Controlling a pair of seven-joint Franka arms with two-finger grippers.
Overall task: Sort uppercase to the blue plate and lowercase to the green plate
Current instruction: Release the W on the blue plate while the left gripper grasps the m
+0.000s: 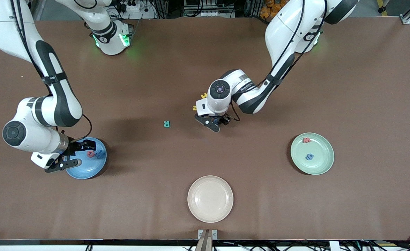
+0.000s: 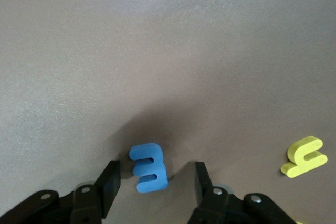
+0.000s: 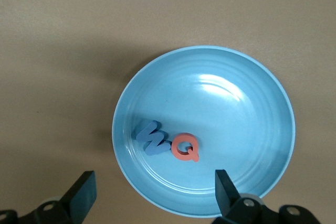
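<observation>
Round cream plate (image 1: 210,198); foam letters lie scattered.

Brown matte table (image 1: 177,52), cluttered cables and metal framing along its top edge, even light

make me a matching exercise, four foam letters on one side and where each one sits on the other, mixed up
Letters:
1. red Q
2. blue g
3. teal R
4. blue m

Places:
A. bare table, nearer the left arm's end than the right gripper
B. on the table between the left gripper's open fingers
C. in the blue plate, beside the blue M, under the open right gripper
D. in the green plate, with the red m

Pairs: 1-C, 2-D, 3-A, 4-B
</observation>
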